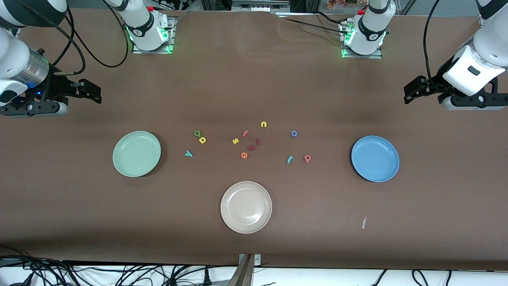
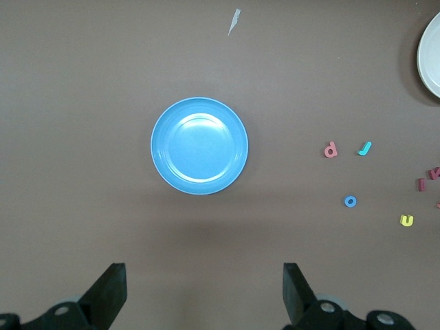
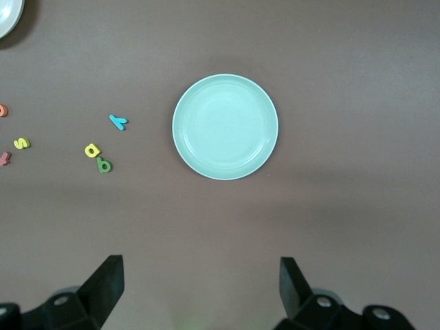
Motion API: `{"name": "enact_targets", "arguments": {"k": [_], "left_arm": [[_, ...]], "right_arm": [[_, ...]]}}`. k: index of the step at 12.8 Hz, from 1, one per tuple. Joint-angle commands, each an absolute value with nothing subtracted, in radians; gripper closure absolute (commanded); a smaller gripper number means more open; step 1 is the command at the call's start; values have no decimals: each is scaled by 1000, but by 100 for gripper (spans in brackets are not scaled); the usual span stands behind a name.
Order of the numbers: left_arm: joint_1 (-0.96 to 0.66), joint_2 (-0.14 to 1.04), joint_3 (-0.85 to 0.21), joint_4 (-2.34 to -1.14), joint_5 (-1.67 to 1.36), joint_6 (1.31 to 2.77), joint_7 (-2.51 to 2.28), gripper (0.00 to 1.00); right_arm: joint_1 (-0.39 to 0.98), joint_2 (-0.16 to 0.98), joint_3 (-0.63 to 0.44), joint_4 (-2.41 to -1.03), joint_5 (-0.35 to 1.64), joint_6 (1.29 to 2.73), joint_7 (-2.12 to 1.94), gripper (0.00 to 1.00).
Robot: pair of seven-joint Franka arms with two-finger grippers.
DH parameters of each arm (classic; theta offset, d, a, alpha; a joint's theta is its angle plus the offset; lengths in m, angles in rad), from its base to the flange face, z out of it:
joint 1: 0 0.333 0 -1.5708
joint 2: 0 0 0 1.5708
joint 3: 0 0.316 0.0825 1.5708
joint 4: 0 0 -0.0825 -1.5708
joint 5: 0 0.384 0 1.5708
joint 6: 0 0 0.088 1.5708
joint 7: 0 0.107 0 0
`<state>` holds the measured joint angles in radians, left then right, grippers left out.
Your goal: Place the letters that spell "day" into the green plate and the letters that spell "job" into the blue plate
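The green plate (image 1: pixel 137 153) (image 3: pixel 225 127) lies toward the right arm's end, bare inside. Beside it are an olive letter (image 1: pixel 197 133), a yellow one (image 1: pixel 203 140) and a teal y (image 1: pixel 189 153). The blue plate (image 1: pixel 375 158) (image 2: pixel 199 146) lies toward the left arm's end, also bare. A blue o (image 1: pixel 294 133), a teal hook (image 1: pixel 289 159) and a pink letter (image 1: pixel 307 158) sit loose near it. My right gripper (image 1: pixel 89 90) (image 3: pixel 201 285) hangs open, high over bare table near the green plate. Near the blue plate my left gripper (image 1: pixel 414 90) (image 2: pixel 205 289) hangs open the same way.
A beige plate (image 1: pixel 246 207) lies nearest the front camera. Mid-table are a yellow s (image 1: pixel 235 140), a pink f (image 1: pixel 245 133), a yellow n (image 1: pixel 263 124), an orange e (image 1: pixel 244 155) and two small red letters (image 1: pixel 254 145). A paper scrap (image 1: pixel 364 222) lies near the blue plate.
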<state>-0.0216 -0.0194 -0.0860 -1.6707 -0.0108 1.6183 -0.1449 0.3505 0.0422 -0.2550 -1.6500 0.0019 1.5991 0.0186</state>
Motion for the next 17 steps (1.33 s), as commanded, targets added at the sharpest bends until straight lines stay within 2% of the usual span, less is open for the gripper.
{"name": "enact_targets", "arguments": {"k": [1, 17], "left_arm": [[-20, -17, -87, -1655, 12, 1605, -124, 0], [-18, -17, -87, -1655, 11, 1605, -127, 0]], "right_arm": [[341, 52, -250, -1623, -2, 1582, 2, 0], [356, 57, -238, -1629, 15, 1594, 6, 0]]}}
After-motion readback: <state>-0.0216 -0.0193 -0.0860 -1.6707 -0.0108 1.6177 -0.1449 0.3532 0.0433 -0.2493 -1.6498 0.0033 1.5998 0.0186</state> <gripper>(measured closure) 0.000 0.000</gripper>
